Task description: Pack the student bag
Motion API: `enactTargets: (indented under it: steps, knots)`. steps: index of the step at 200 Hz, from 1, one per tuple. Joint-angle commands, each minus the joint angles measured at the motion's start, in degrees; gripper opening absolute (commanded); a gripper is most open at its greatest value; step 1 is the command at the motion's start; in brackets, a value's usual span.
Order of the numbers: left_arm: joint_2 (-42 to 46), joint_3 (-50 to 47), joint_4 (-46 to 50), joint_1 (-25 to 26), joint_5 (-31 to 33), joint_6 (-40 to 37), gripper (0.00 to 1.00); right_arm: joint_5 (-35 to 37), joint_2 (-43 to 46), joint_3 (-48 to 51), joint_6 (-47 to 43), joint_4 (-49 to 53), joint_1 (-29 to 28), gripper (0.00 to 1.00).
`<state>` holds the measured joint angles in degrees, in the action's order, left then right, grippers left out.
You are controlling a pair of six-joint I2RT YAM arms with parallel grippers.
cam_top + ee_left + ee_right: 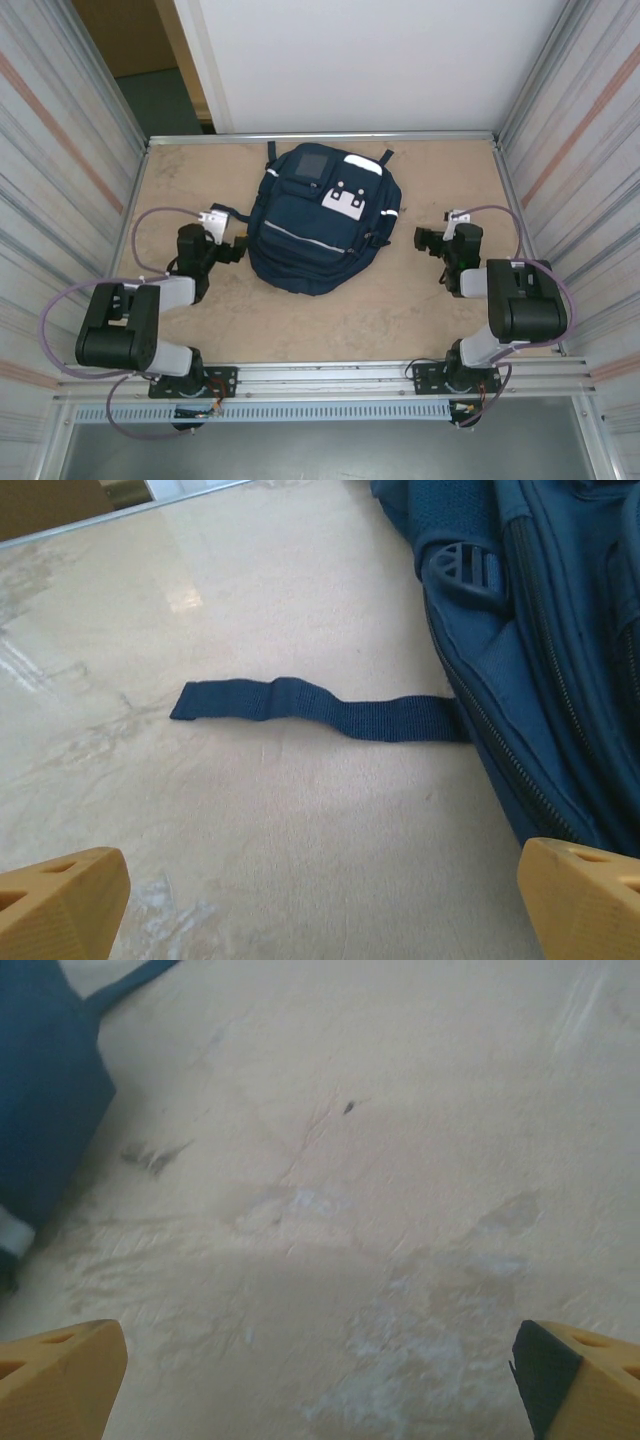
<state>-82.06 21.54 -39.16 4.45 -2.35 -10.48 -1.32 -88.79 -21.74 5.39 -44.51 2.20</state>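
Backpack position is deciding the next reach: the student bag (pixel 318 225) is lying flat on the table (pixel 380 320), toward the far side, its long axis running far to near with a slight tilt. It is sitting between the two arms. The left gripper (pixel 234 250) is hanging just beside the bag's near left edge, jaws spread wide and holding nothing, a loose strap (pixel 310 708) lying ahead of it. The right gripper (pixel 428 240) is likewise standing open and empty, somewhat farther from the bag's right side, so the left arm is looking nearer.
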Motion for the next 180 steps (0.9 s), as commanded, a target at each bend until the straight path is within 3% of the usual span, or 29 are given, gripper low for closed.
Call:
enactTargets:
  steps: [1,13,23,33,44,81,180]
  knots:
    - [-6.40,-1.81,-17.27,-3.32,-4.61,3.23,0.99,0.83,0.67,-1.81,-0.45,-0.85,0.41,0.99]
    - [-3.54,0.80,-6.62,-3.32,-5.21,3.54,0.99,0.91,0.27,-1.52,-0.51,-2.10,0.41,0.99]
    - [-5.90,0.41,-11.97,-3.37,-4.94,3.22,0.99,0.91,0.41,-1.68,-0.48,-1.31,0.36,0.99]
    - [-3.89,1.34,-6.20,-3.61,-5.25,3.72,0.99,0.98,0.50,-1.61,-0.46,-1.43,0.43,0.99]
    - [-5.76,0.81,-10.63,-3.65,-4.83,3.72,0.99,0.91,0.31,-1.70,-0.48,-1.65,0.43,0.99]
    - [-4.66,2.56,-5.01,-4.23,-2.83,5.94,0.99,0.88,0.38,-1.64,-0.40,-1.40,0.38,0.99]
    - [-4.55,2.10,-6.02,-3.36,-1.12,5.47,0.99,1.03,0.20,-1.96,-0.50,-1.08,0.29,0.99]
